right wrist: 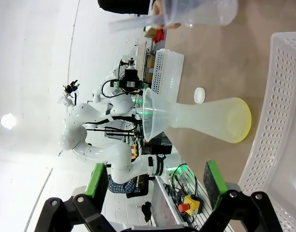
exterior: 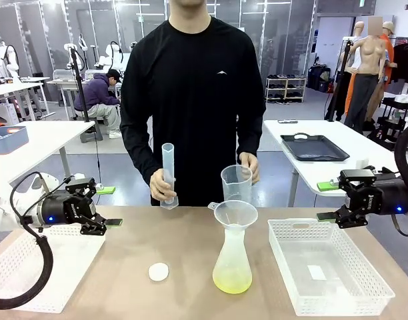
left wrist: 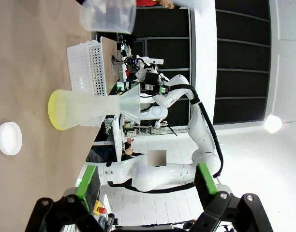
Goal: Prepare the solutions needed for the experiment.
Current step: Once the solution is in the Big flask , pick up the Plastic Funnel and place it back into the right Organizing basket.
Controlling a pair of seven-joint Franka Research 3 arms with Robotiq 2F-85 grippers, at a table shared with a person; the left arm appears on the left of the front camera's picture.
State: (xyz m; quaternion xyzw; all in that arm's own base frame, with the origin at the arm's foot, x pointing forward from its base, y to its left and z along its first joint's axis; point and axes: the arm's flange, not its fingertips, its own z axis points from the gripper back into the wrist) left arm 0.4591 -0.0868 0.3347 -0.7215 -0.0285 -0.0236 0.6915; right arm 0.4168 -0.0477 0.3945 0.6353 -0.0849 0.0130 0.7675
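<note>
Little yellow-green solution (exterior: 232, 285), faint through translucent flask (exterior: 232, 257)

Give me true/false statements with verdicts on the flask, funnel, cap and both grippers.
1. The translucent conical plastic flask holds pale yellow-green liquid at its bottom. True.
2. The clear plastic funnel lies on the tan tabletop. False: it sits in the flask's neck.
3. The left gripper is shut on the small white round cap. False: it is open and empty; the cap lies on the tabletop.
4. The right gripper is open. True.
</note>
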